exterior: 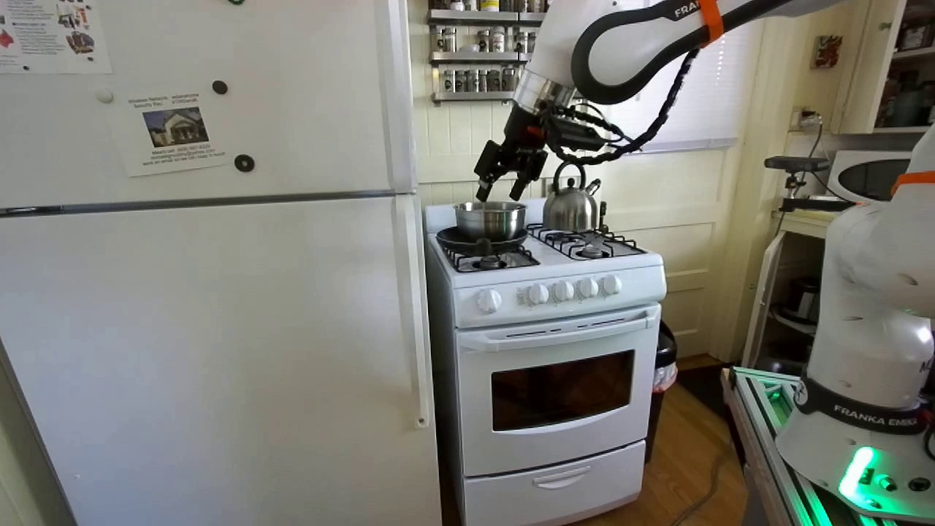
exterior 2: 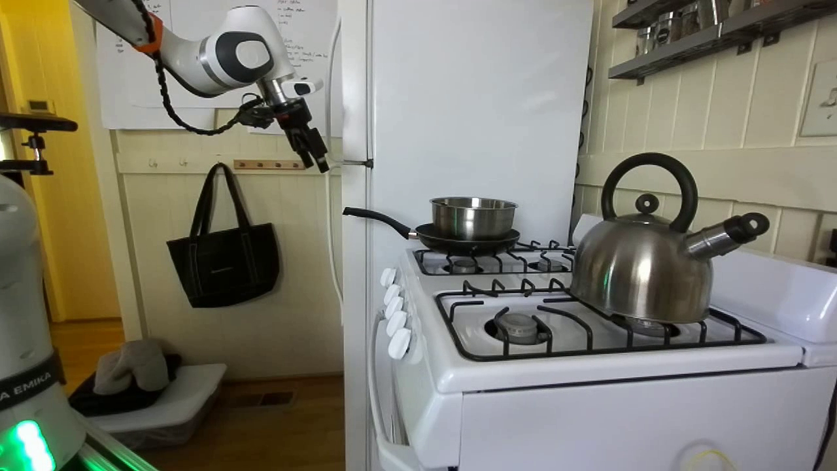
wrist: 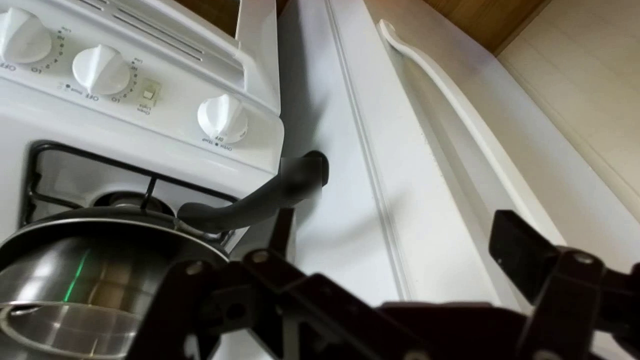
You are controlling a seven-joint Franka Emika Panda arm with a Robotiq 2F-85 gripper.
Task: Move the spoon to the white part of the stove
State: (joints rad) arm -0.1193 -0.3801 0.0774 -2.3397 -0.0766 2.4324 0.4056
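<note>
I cannot make out the spoon; it is hidden or out of view, and the inside of the steel pot [exterior: 491, 221] shows only in part. That pot sits in a black frying pan [exterior 2: 458, 246] on a burner beside the fridge. The white part of the stove [exterior: 570, 271] runs as a bare strip in front of the grates, and its side edge [exterior 2: 556, 370] shows too. My gripper [exterior 2: 316, 165] hangs in the air, higher than the pot and out past the pan's handle. In the wrist view its fingers [wrist: 520, 245] are wide apart with nothing between them.
The pan's black handle [wrist: 245, 210] sticks out past the stove front. A steel kettle [exterior 2: 644, 271] stands on a back burner at the far side from the pan. The tall white fridge [exterior: 292, 329] rises close beside the stove. Spice shelves [exterior: 478, 57] hang on the wall behind.
</note>
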